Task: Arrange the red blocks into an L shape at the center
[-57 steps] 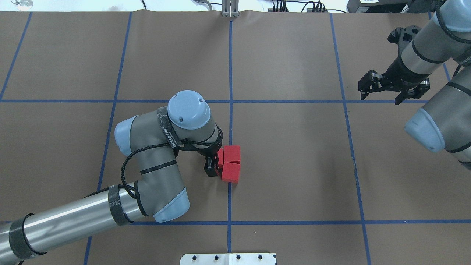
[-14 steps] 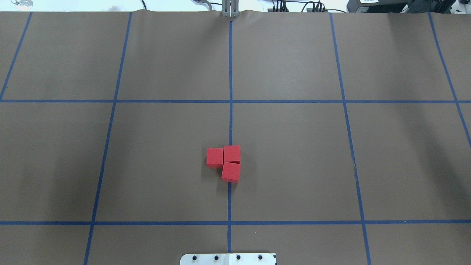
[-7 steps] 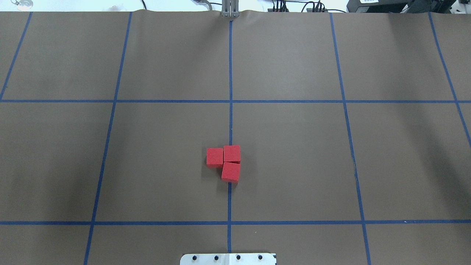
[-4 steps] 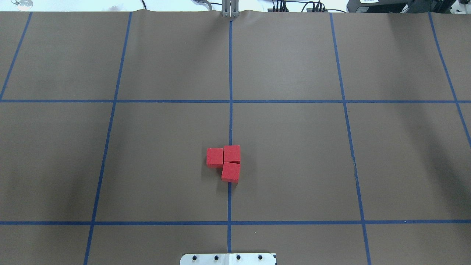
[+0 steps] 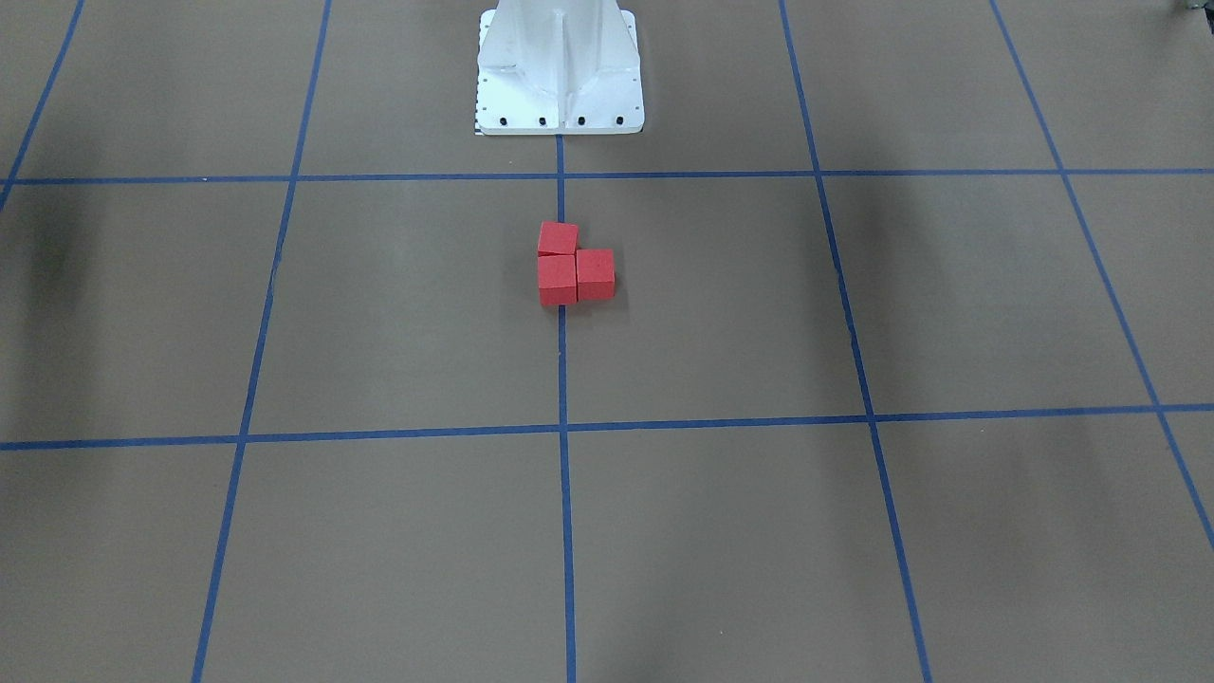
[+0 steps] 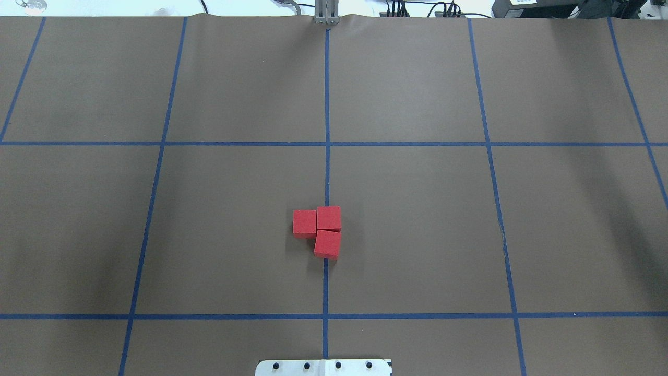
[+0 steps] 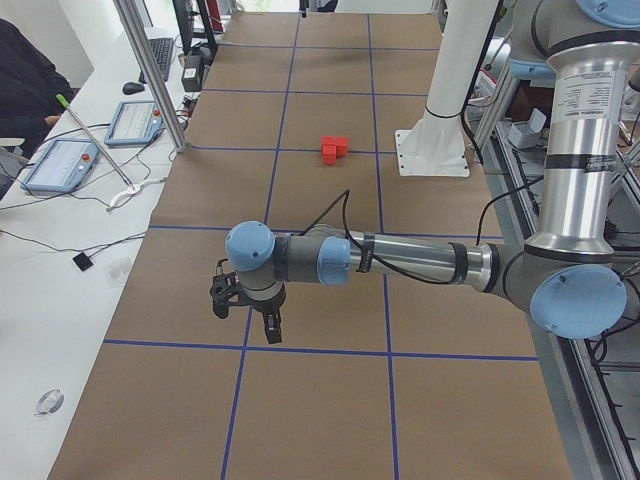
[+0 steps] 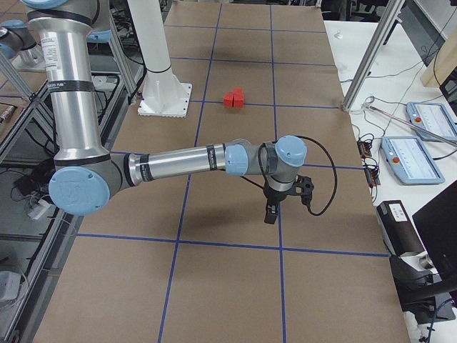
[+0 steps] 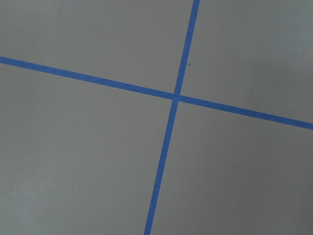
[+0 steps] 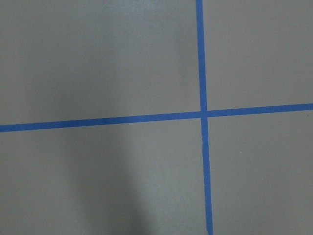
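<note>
We see the red blocks (image 6: 327, 224) in one plain matte red. The table (image 6: 417, 209) beneath is flat brown, ruled into squares by thin blue tape (image 6: 326, 104). The robot's base (image 5: 560, 66) is white (small dark bolts dot its edge). The left arm (image 7: 420, 262) and right arm (image 8: 178, 163) are silver and grey with pale blue joint caps and black cables.

L arm (image 7: 400, 262): upper link upright, forearm laid out low & near level toward 9 o'clock in the left side view. Its wrist (image 7: 250, 248) is bent, L gripper (image 7: 247, 322) pointing down. R arm (image 8: 178, 161) mirrors it in the right side view, forearm toward 3 o'clock, R gripper (image 8: 284, 204) pointing down. Jaws' state: open on both.
</note>
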`<state>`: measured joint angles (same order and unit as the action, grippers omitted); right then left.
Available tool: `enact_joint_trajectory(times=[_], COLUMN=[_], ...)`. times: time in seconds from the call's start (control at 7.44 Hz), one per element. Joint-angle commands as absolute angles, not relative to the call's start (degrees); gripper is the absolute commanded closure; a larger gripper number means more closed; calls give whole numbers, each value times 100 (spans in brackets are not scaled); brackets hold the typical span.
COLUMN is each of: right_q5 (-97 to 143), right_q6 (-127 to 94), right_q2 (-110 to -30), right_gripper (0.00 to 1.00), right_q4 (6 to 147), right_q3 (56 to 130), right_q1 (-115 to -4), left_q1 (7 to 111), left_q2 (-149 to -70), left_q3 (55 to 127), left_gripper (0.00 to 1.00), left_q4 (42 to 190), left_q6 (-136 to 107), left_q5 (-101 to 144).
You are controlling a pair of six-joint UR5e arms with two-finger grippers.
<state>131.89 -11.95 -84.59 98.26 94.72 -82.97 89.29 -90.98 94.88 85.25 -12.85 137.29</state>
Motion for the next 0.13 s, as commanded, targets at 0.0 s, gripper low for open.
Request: enact_joint_trajectory(times=[0.0], right_q5=[13184], right_q6=[-1195], right_q2=[-8490], right_gripper=[1], right_q4=[9826], right_q3=[9448], right_q1=[-8367], left_q1=[8991], left_q2=[-9114], left_q3=[9510], left_gripper=[0], left_q4=[8525], left_q6=[-1292], left_q5=[13729])
